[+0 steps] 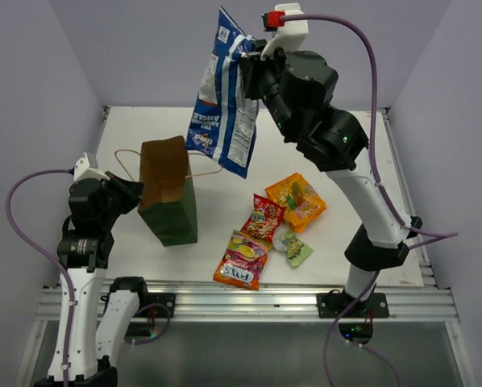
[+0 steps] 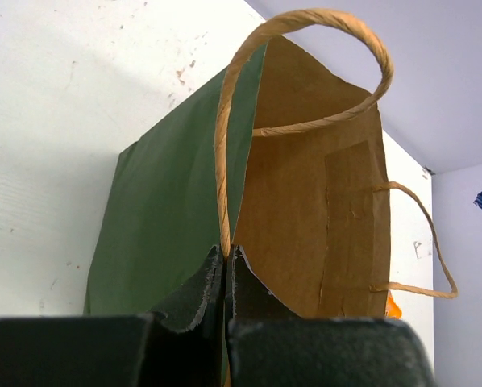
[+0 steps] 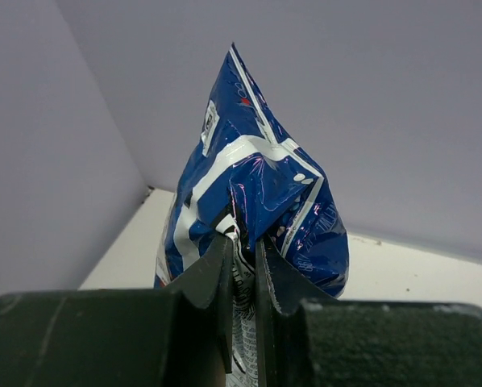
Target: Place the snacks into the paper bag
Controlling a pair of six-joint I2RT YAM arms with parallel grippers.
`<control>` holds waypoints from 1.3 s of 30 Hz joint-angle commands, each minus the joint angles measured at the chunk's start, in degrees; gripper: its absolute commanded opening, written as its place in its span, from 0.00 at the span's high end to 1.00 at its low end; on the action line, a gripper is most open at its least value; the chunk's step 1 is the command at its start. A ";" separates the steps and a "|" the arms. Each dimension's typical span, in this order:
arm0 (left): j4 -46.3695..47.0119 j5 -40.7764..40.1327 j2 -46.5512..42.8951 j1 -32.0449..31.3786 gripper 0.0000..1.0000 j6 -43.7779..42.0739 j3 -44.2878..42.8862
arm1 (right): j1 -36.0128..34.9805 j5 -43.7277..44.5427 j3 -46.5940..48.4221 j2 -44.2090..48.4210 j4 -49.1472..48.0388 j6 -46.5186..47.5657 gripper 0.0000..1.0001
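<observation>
The dark green paper bag [image 1: 170,197] stands upright at centre left, its brown inside showing in the left wrist view [image 2: 305,201]. My left gripper [image 1: 132,193] is shut on the bag's near edge by the base of a tan handle [image 2: 225,161]. My right gripper [image 1: 249,68] is shut on the long blue-and-white bag [image 1: 225,97] and holds it hanging high, above and right of the paper bag; it fills the right wrist view [image 3: 257,201]. The orange packet [image 1: 296,200], red packet [image 1: 263,218], orange-pink FOX'S packet [image 1: 241,260] and small light-green packet [image 1: 294,247] lie on the table right of the bag.
The white table [image 1: 217,234] is walled by grey panels on three sides. A metal rail [image 1: 241,302] runs along the near edge with both arm bases. A purple cable [image 1: 370,97] arcs behind the right arm.
</observation>
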State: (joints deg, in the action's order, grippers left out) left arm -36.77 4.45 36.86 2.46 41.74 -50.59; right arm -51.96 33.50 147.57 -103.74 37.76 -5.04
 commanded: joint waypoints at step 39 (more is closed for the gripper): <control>8.91 -5.94 3.57 -15.29 1.00 5.20 1.19 | -9.82 9.92 6.85 -17.98 -20.35 9.34 1.00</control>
State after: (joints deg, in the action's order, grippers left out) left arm -29.85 -2.24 39.92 -12.21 47.37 -48.86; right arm -60.73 41.32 149.32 -123.02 26.61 2.61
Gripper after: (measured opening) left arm 0.016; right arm 0.111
